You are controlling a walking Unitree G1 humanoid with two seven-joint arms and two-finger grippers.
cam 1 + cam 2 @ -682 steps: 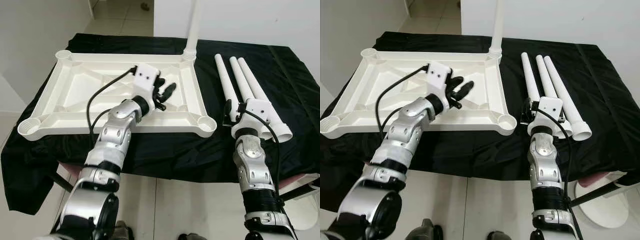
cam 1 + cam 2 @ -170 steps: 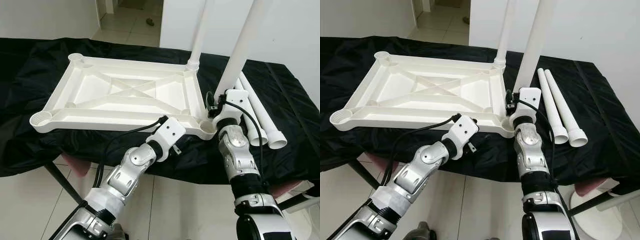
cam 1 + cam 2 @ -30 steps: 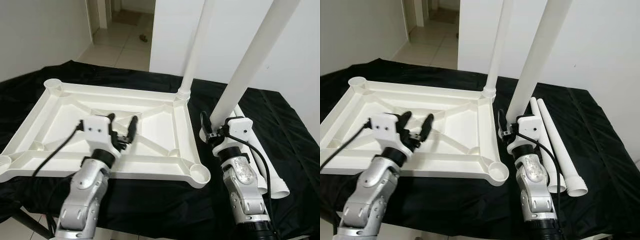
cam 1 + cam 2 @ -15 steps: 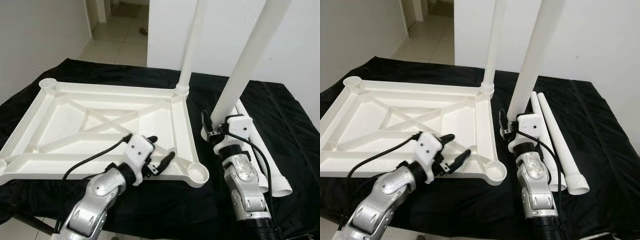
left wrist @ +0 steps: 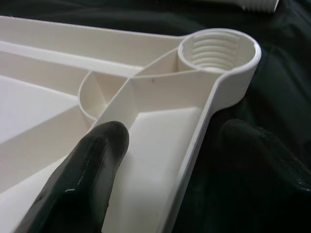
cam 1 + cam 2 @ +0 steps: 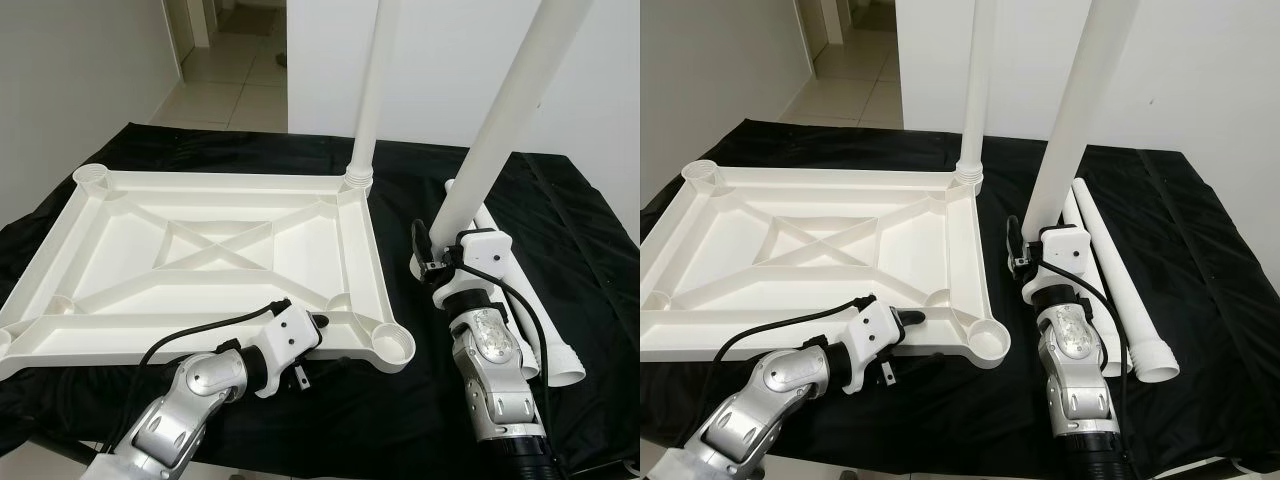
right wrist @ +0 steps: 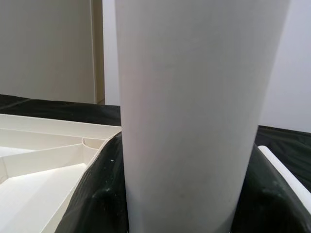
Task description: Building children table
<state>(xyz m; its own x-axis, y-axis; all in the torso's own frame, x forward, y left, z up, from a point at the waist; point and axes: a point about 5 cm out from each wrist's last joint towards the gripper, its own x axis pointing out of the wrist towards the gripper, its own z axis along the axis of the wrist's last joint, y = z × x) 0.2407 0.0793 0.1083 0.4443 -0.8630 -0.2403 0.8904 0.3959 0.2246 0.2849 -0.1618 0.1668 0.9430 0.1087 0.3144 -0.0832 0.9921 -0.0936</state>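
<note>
The white tabletop lies upside down on a black cloth. One white leg stands upright in its far right corner socket. My right gripper is shut on a second leg, which tilts up to the right. That leg's lower end hangs beside the tabletop's right edge, apart from the empty near right socket. In the right wrist view the held leg sits between both black fingers. My left gripper is open at the near rim, one finger inside the tabletop, the other outside over the cloth.
Two loose legs lie on the black-draped table to the right of my right arm. A white wall rises behind the table, and a doorway with tiled floor opens at the back left.
My left gripper has dropped from above the tabletop's near right part to its near rim, fingers now straddling it. The right gripper still holds the tilted leg.
</note>
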